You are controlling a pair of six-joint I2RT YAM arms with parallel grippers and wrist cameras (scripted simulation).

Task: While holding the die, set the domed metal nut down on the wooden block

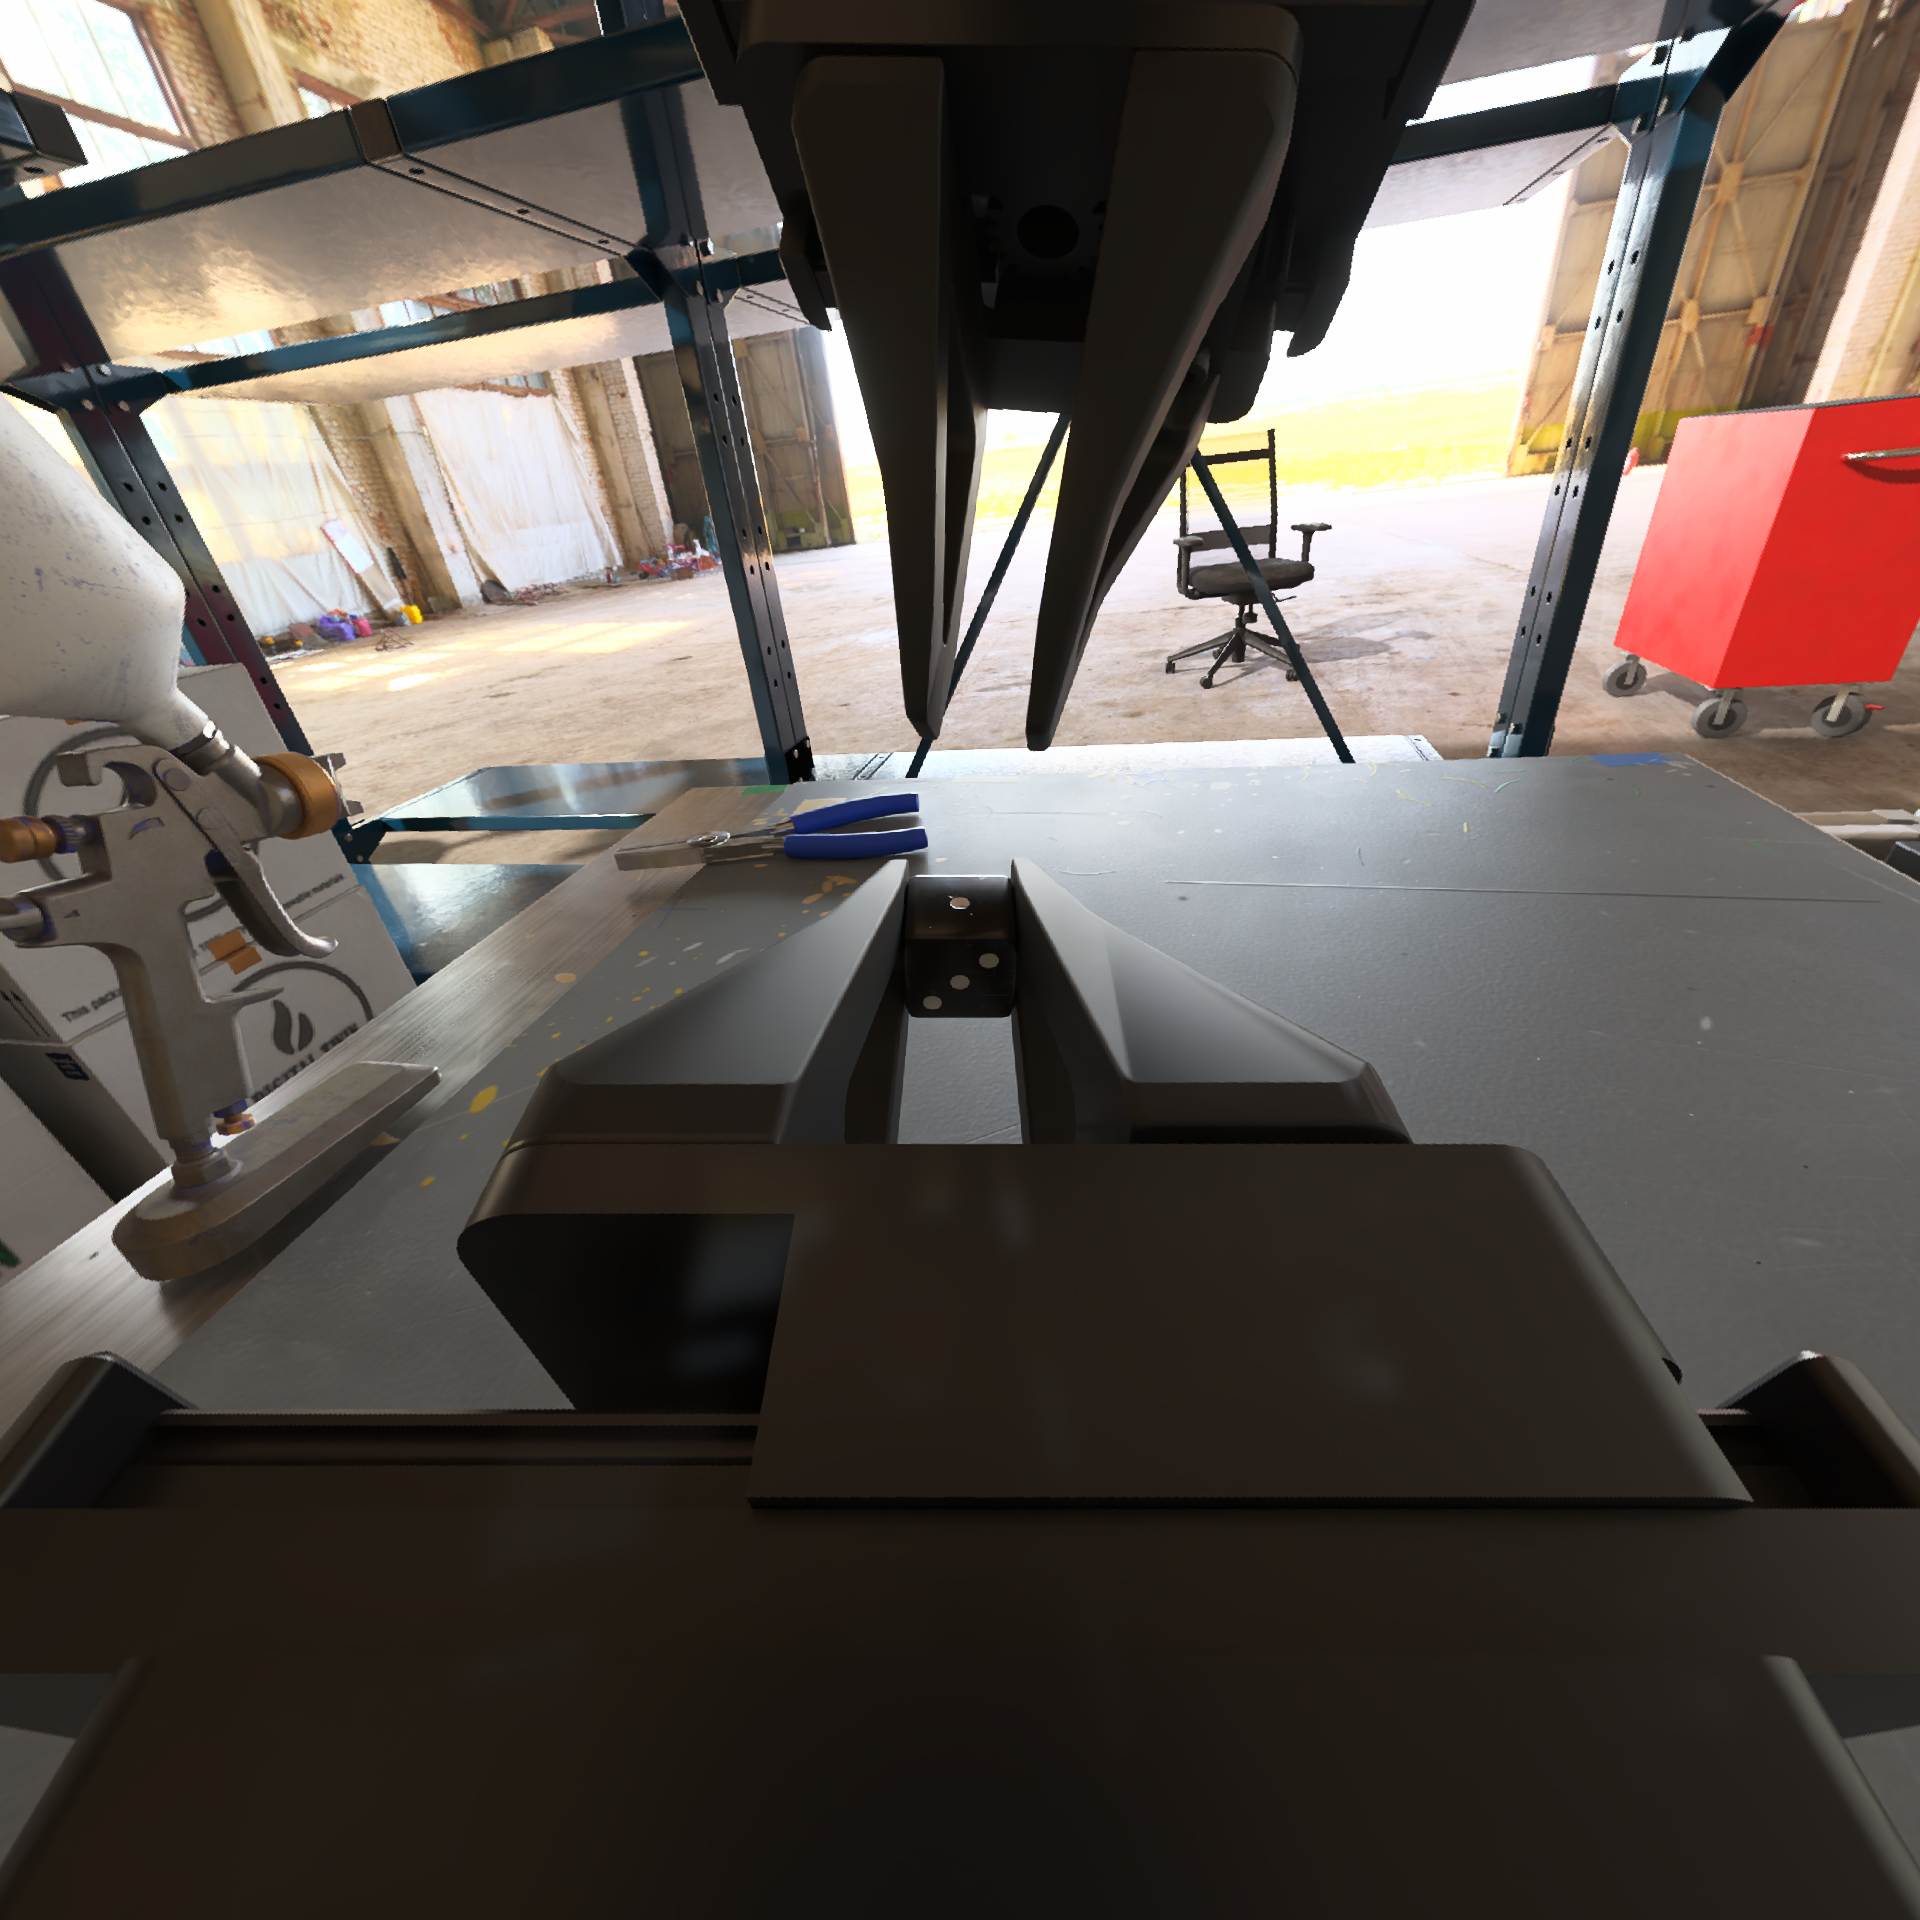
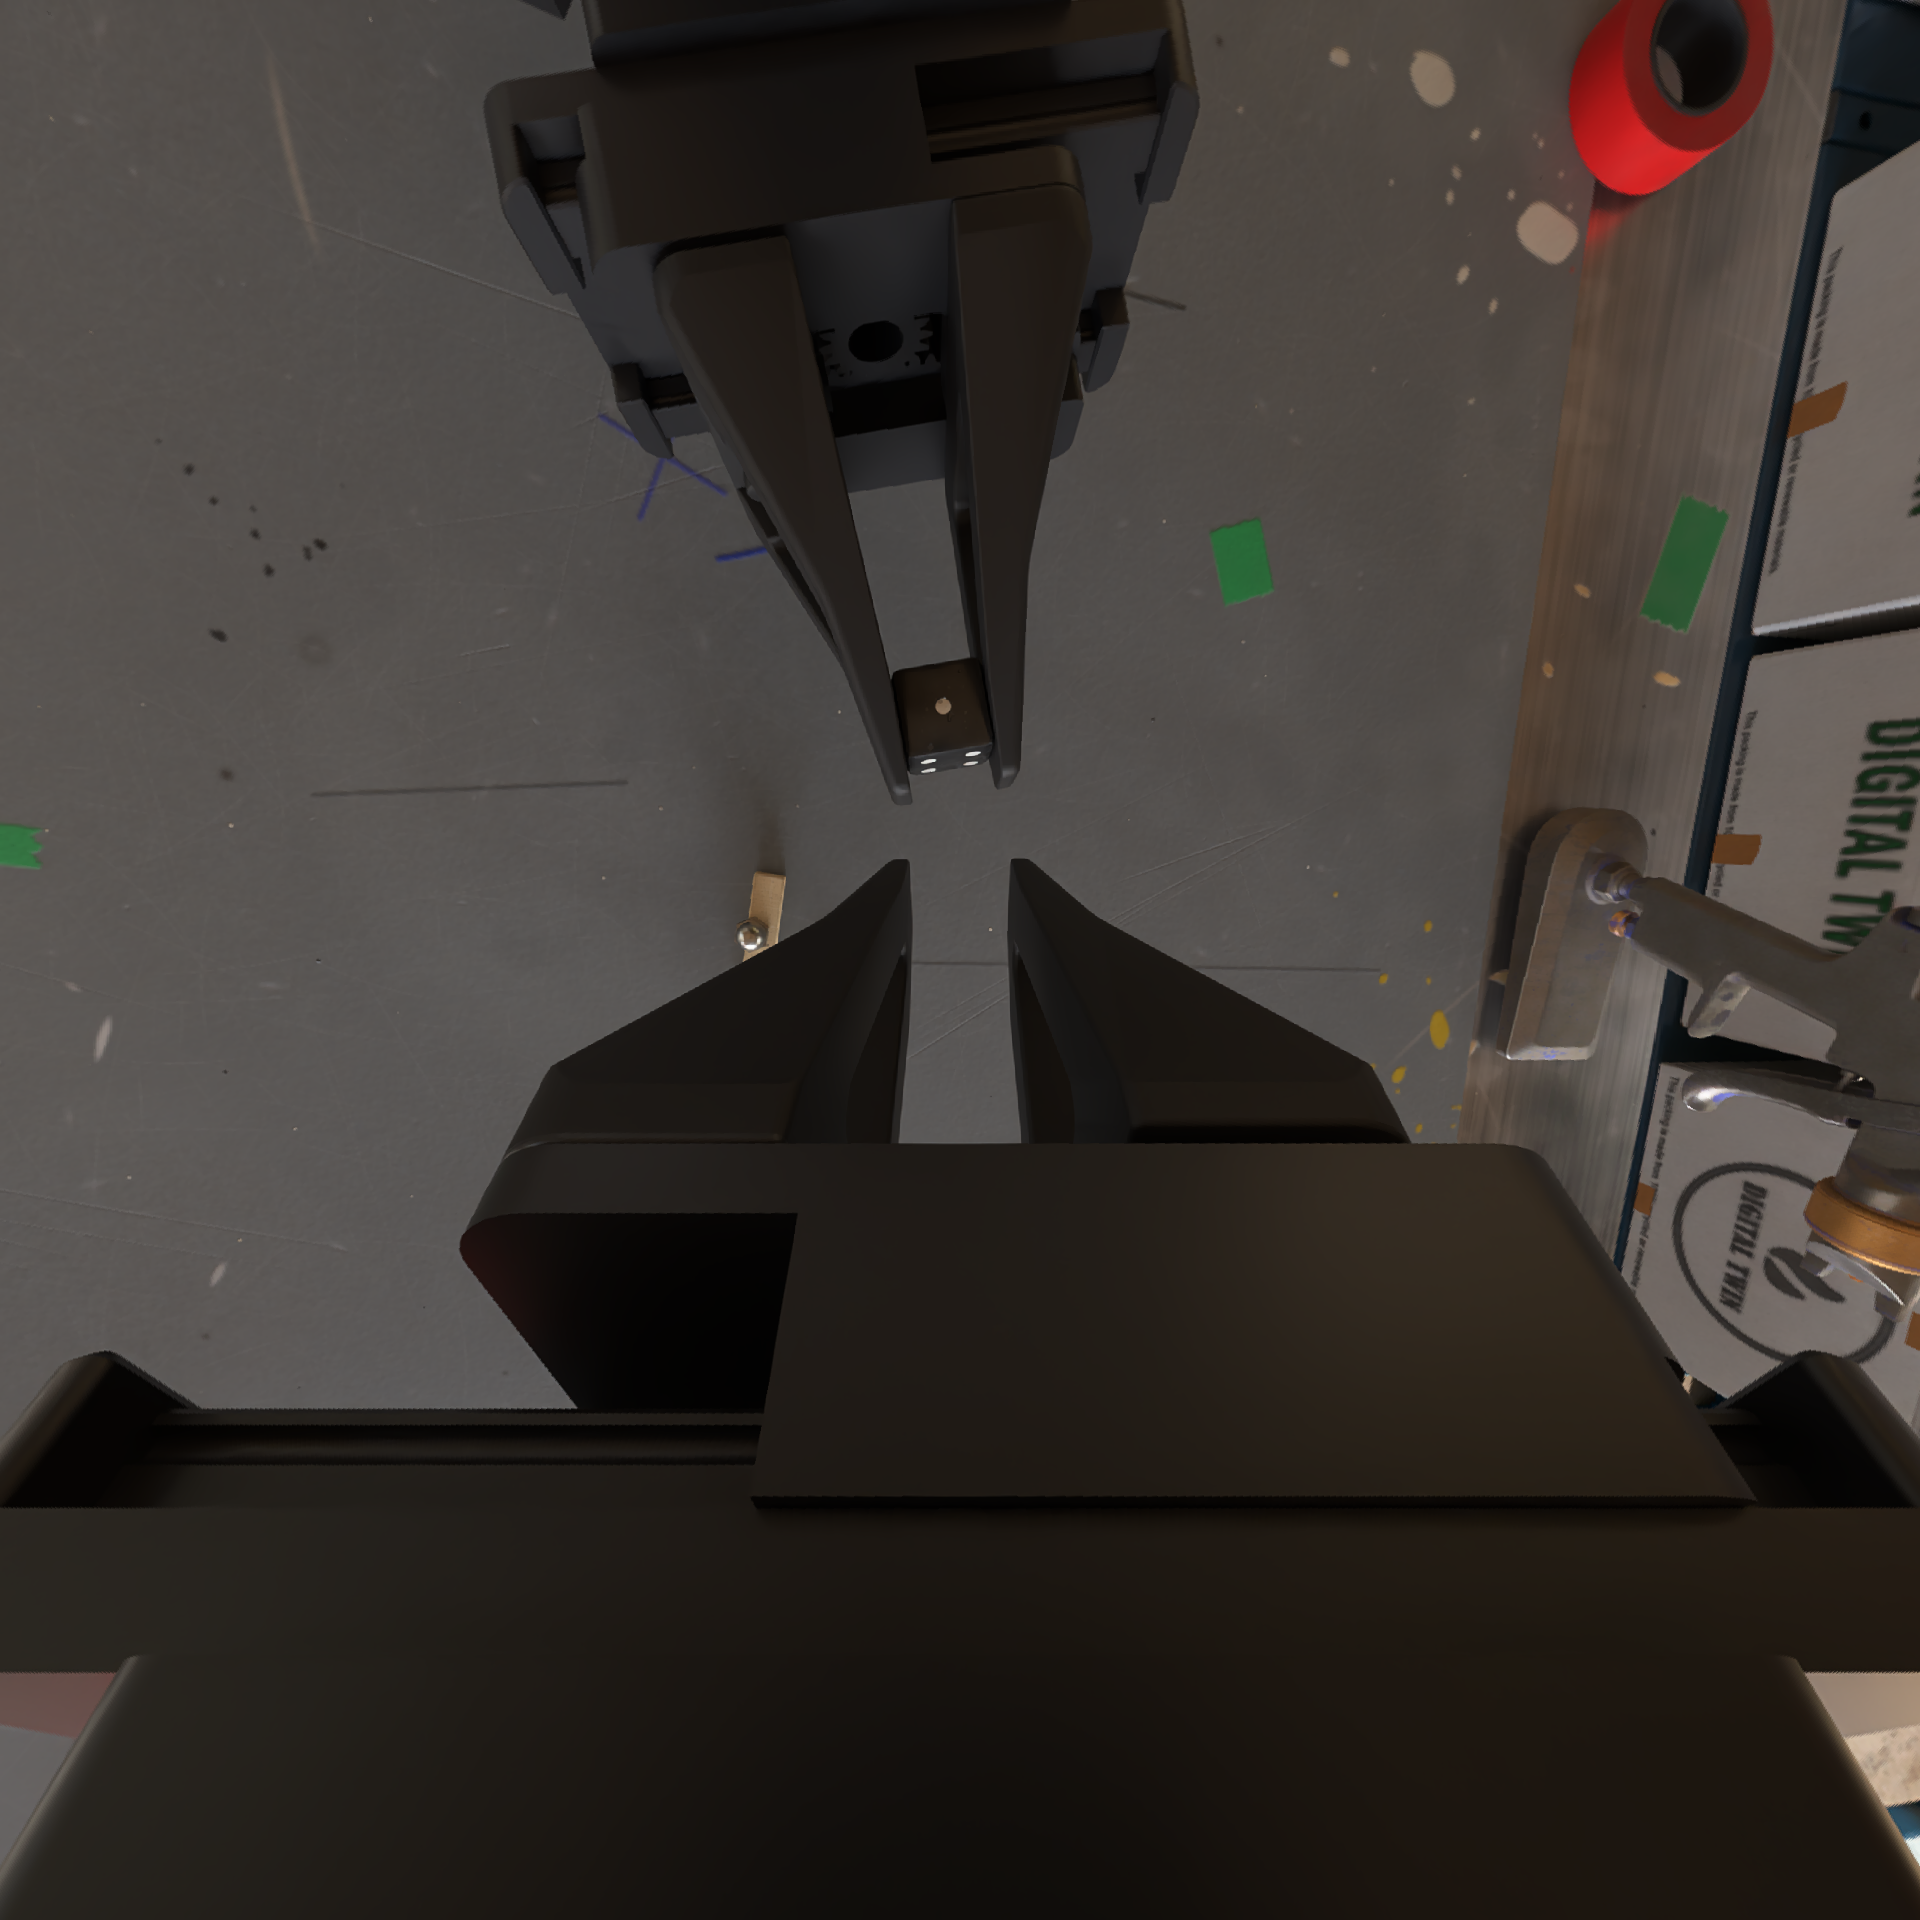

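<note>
**Operator:** My left end effector (image 1: 958, 951) is clamped on the black die (image 2: 942, 720), lifted above the table (image 2: 312, 312). My right end effector (image 2: 959, 883) hangs over it, fingers apart, holding nothing.

**Second:** And the nut?

**Operator:** The domed metal nut (image 2: 752, 936) seems to sit at the near end of the wooden block (image 2: 765, 902), partly hidden behind my right finger. I can't tell if it rests squarely on top.

**Second:** Risks?

**Operator:** It might roll off. Moving the right arm could clip the left fingers and jar the die loose.

**Second:** Any writing?

**Operator:** Green and grey print on the white cartons (image 2: 1860, 416) beside the table; I won't repeat it.
</note>
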